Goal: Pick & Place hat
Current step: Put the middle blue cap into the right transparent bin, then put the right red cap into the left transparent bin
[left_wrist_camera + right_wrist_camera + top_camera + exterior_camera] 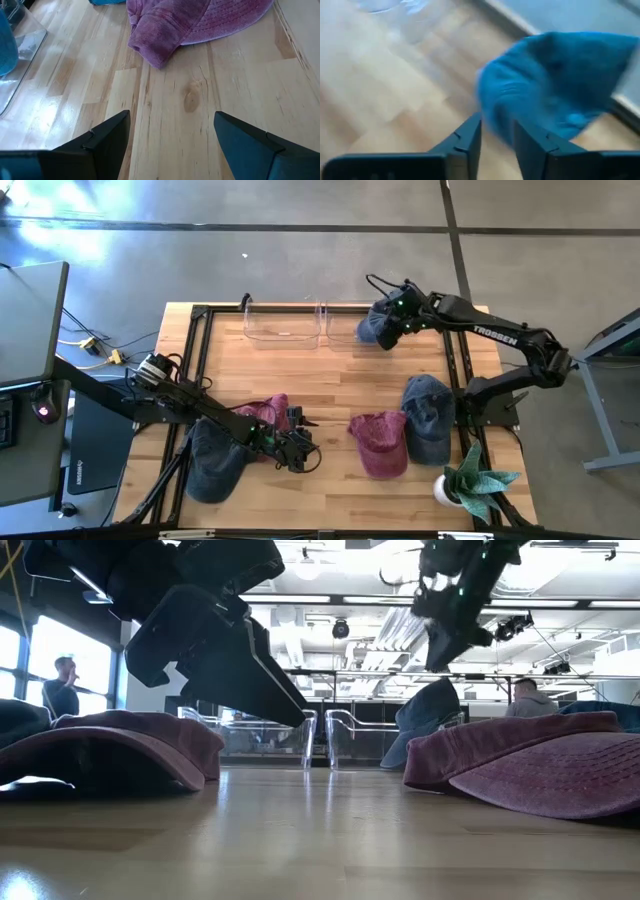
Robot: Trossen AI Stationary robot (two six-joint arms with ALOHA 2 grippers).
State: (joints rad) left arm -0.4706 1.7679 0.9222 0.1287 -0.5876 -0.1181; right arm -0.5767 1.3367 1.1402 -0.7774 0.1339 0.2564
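The right gripper (392, 321) reaches across the table's far side, fingers slightly parted; left gripper (312, 442) waits partly open.

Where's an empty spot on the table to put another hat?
The bare wood in the middle, between the clear bins at the back and the maroon hat in front. The front is crowded: hats, the left gripper, and the plant.

Right wrist view blurred: blue hat (555, 85) smeared, its edge against the gripper fingers (470, 137) unclear. Low view: near maroon hats (560, 765) cut off at both sides. Potted plant (470, 485) wholly visible from above at the near desk corner.
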